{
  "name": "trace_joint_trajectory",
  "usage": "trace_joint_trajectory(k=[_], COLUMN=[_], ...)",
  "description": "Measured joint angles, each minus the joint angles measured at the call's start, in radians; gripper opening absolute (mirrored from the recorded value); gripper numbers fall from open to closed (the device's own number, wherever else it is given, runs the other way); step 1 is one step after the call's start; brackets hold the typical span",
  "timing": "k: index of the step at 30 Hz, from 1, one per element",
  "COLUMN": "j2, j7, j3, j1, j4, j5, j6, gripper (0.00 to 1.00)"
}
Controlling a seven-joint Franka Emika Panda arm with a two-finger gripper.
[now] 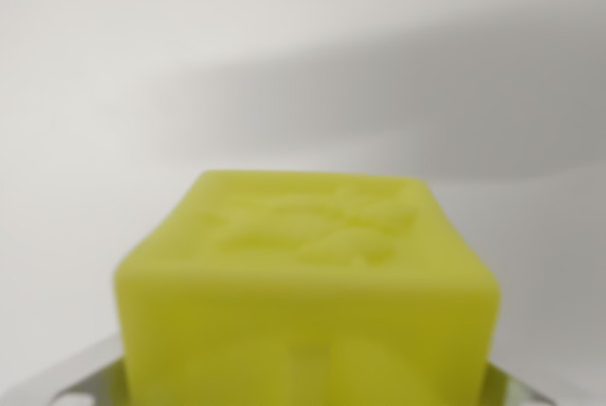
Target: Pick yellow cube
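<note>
The yellow cube fills the lower middle of the wrist view, very close and blurred, with a raised pattern on its top face. Silver metal parts of my gripper show at the bottom edge, one finger at the wrist view's left and the other at the right, each pressed against a lower side of the cube. The gripper is shut on the cube. The fingertips themselves are hidden behind the cube and cut off by the frame's bottom edge.
A plain white surface spreads behind the cube. A broad soft grey shadow crosses it from the middle toward the wrist view's right.
</note>
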State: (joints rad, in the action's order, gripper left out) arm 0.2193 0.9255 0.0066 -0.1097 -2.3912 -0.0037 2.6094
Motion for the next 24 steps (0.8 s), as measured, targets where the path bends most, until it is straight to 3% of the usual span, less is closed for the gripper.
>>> trace_joint_trajectory(k=[24], j2=[-0.134], j7=[-0.001], j3=[0.000], j1=[0.000], j4=[0.015], j5=[0.002], j6=[-0.150], gripper=[0.00])
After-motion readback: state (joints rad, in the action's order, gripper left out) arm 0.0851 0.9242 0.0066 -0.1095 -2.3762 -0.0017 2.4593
